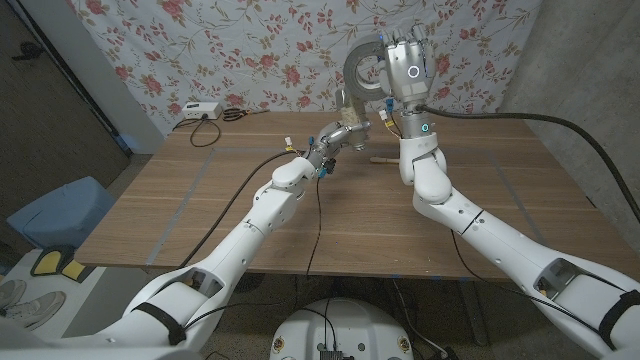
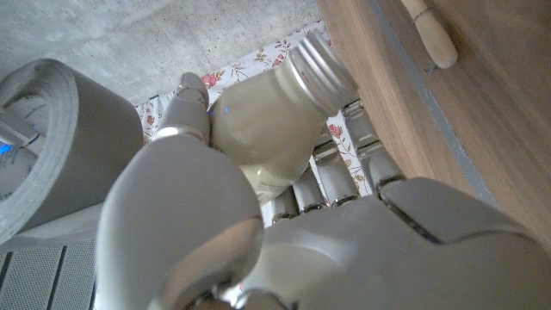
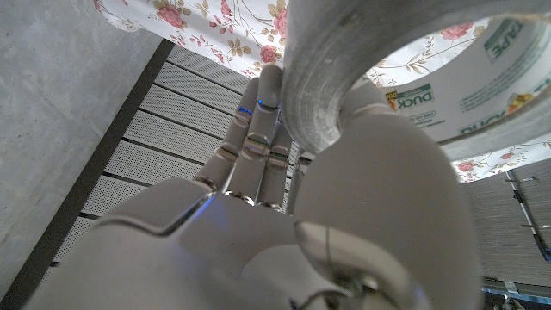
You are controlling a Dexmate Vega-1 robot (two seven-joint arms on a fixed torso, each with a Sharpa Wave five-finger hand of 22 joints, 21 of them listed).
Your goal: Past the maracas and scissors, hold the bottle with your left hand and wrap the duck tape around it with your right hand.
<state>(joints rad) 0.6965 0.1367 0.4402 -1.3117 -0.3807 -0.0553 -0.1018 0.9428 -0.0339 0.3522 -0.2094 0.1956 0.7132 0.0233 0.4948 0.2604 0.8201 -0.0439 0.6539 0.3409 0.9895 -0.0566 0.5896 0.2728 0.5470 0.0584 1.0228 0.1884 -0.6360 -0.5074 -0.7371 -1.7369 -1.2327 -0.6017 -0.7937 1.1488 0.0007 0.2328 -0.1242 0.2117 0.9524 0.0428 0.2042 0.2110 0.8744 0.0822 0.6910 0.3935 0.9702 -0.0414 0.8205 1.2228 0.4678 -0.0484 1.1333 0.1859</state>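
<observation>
1. A wooden table is seen before a floral backdrop.
2. The duck tape roll is gripped by the right hand and held raised above the table's far side.
3. The bottle, cream-coloured with a metal cap, is clasped in the left hand, just below the roll.
4. A wooden maraca handle is seen lying on the table near the bottle.

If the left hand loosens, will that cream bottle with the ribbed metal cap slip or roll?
Probably both. The cream bottle looks smooth and glossy, so likely slippery in the left hand. It is round and held tilted above the wooden table, so it would likely roll.
</observation>
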